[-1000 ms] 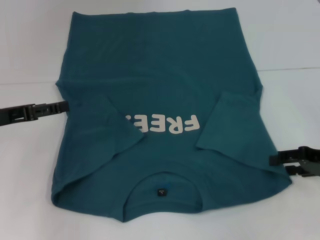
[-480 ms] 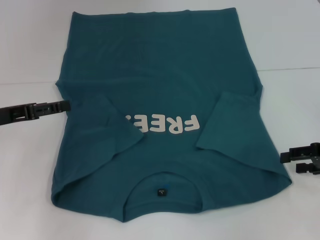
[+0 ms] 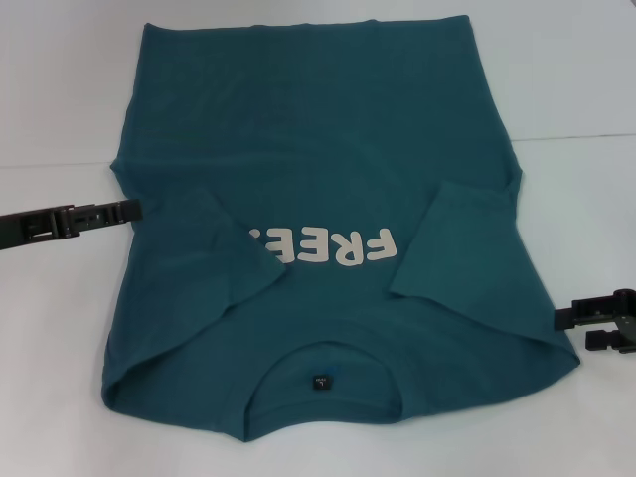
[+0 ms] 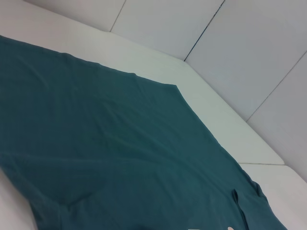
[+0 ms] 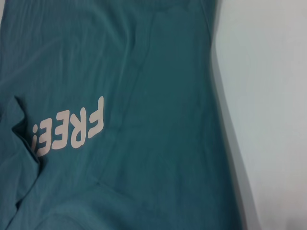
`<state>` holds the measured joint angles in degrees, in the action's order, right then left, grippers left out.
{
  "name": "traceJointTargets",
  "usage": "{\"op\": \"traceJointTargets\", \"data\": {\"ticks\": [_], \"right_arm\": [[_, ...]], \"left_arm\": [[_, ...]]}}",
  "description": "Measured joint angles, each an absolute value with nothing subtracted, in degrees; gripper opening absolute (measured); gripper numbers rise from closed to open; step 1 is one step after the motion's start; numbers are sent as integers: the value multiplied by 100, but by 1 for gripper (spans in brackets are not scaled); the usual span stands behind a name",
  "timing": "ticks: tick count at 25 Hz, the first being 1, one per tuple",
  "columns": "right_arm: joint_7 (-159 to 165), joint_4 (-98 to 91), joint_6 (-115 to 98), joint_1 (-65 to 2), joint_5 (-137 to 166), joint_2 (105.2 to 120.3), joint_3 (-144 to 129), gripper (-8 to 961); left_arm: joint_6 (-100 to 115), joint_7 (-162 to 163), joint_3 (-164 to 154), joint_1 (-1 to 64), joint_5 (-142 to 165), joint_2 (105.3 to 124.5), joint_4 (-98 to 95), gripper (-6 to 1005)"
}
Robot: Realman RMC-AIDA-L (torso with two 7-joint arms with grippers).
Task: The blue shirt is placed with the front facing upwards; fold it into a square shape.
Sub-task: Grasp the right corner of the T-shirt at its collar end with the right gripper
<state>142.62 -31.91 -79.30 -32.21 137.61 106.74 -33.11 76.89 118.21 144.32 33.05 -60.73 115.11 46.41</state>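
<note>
Right hand [image 3: 594,325] has backed off toward my right edge of the head view since a second ago; before, it sat against the shirt's lower right hem, now it stands just clear of it, fingers apart with a visible gap. Left hand [image 3: 121,211] barely shifted, holding just beside the shirt's left edge at sleeve height; from what I see I cannot tell whether its fingers are apart or together.

Blue shirt [image 3: 328,169] lies flat on the white bench [image 3: 586,89], front up, neckline nearest me, hem toward the far side. Both sleeves are folded inward onto the chest: left sleeve [image 3: 214,253] covers the end of the cream "FREE" lettering [image 3: 333,248], right sleeve [image 3: 452,238] lies just beside the letter F. Small dark tag [image 3: 320,382] shows inside the collar.

Left wrist view shows shirt fabric, bench and the grey panels beyond it. Right wrist view shows the lettering and the shirt's side edge against the bench.
</note>
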Motion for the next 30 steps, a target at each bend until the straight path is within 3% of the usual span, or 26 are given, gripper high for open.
{"op": "traceJointTargets", "data": {"ticks": [30], "right_arm": [[14212, -2944, -7675, -3373, 13726, 10862, -3272, 722]], "left_arm": [[7635, 11722, 14423, 3305, -6073, 11522, 4641, 905]]}}
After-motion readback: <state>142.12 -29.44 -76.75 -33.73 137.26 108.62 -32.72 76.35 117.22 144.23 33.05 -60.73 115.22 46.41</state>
